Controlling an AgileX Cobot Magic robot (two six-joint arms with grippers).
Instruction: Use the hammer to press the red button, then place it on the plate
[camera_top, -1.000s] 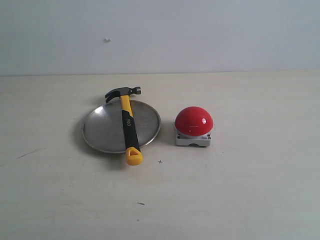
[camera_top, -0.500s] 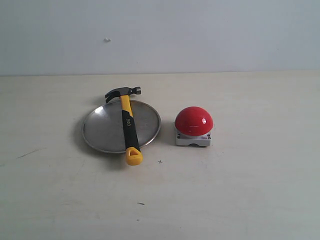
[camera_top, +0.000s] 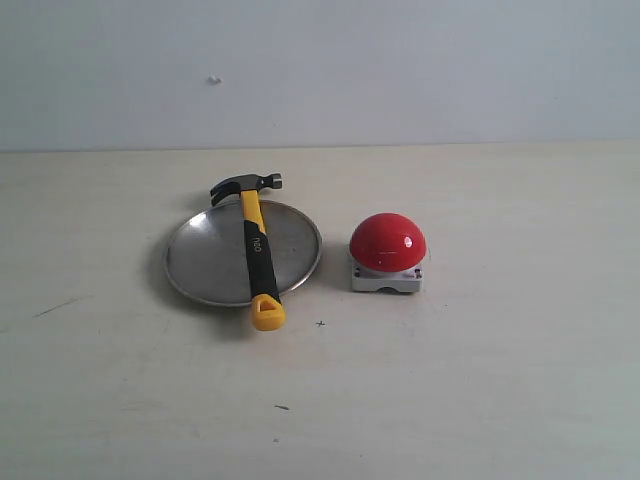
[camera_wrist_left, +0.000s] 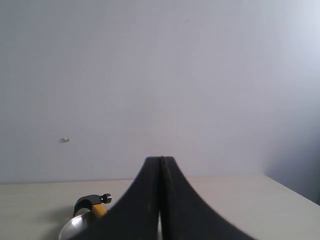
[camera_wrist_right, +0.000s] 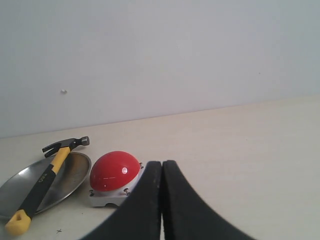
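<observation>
The hammer (camera_top: 254, 245) lies across the silver plate (camera_top: 205, 260), its dark head past the far rim and its yellow looped end over the near rim. The red button (camera_top: 388, 243) sits on its grey base just right of the plate. No gripper shows in the exterior view. My left gripper (camera_wrist_left: 160, 161) is shut with nothing in it, away from the table's objects; the hammer (camera_wrist_left: 92, 204) head and plate (camera_wrist_left: 70, 229) edge peek beside it. My right gripper (camera_wrist_right: 162, 164) is shut and empty, with the red button (camera_wrist_right: 114, 171), hammer (camera_wrist_right: 45, 177) and plate (camera_wrist_right: 65, 182) beyond it.
A pale tabletop (camera_top: 480, 380) runs back to a plain white wall (camera_top: 400, 70). Small dark specks mark the table in front of the plate.
</observation>
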